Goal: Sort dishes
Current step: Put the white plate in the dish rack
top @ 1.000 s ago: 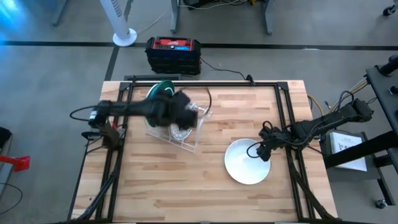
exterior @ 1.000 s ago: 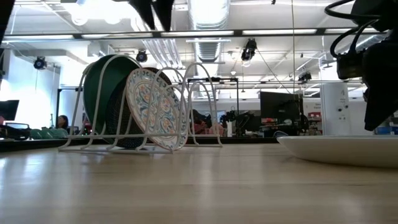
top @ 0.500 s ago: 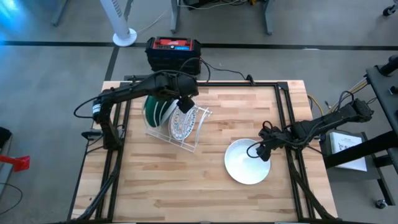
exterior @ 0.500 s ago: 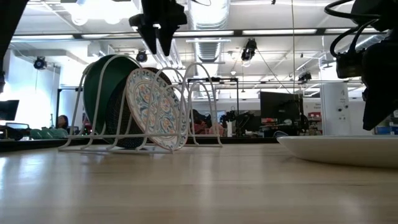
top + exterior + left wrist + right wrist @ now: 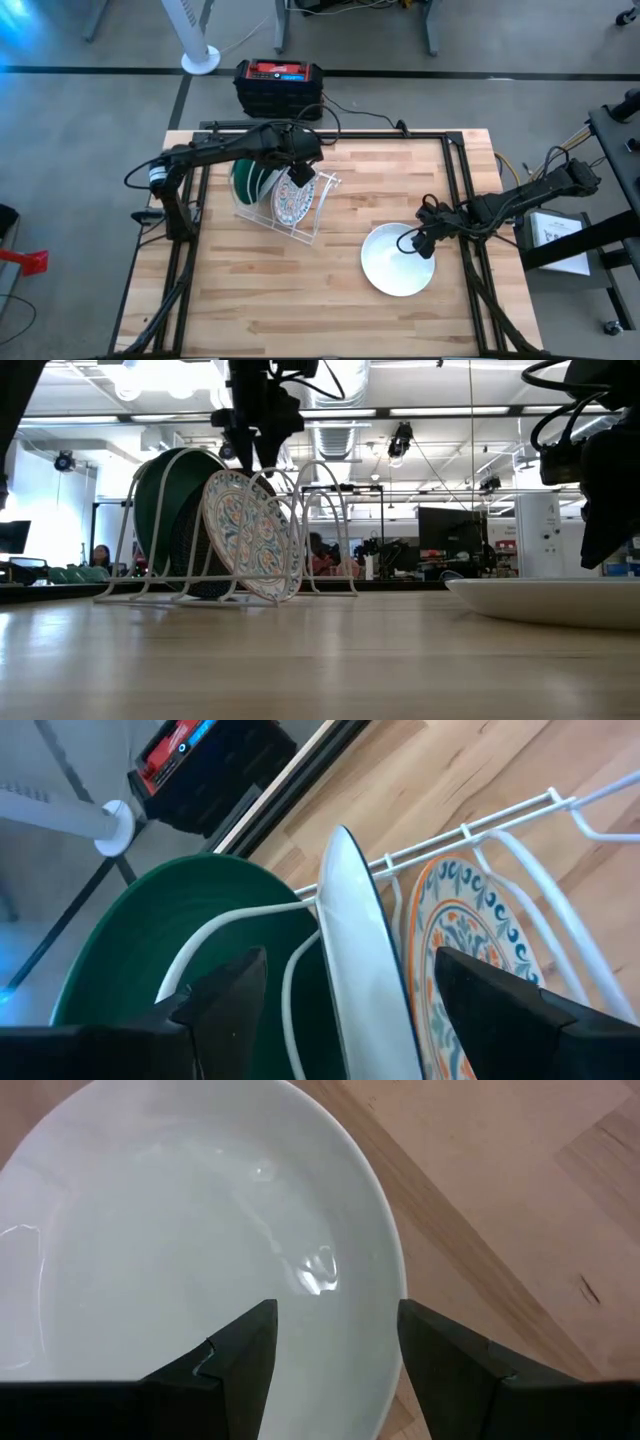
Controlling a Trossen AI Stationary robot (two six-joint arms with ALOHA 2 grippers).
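A white wire rack (image 5: 300, 215) holds three plates on edge: a green plate (image 5: 140, 950), a floral plate (image 5: 470, 940), and between them a plate seen edge-on with a pale rim (image 5: 345, 870), which looks dark in the low view (image 5: 188, 550). My left gripper (image 5: 350, 960) is open just above the rack (image 5: 255, 455), its fingers on either side of the middle plate's top rim. A white plate (image 5: 398, 262) lies flat on the table. My right gripper (image 5: 335, 1320) hangs open over the white plate's right part (image 5: 420, 243).
A red and black box (image 5: 279, 85) stands beyond the table's far edge. Dark frame rails (image 5: 190, 250) run along the table's left, right and far sides. Bare wood lies in front of the rack and toward the near edge (image 5: 300, 300).
My left gripper has swung over the rack and come down toward the tops of the plates, ending with its fingers astride the middle plate's rim. The plates and rack have not moved.
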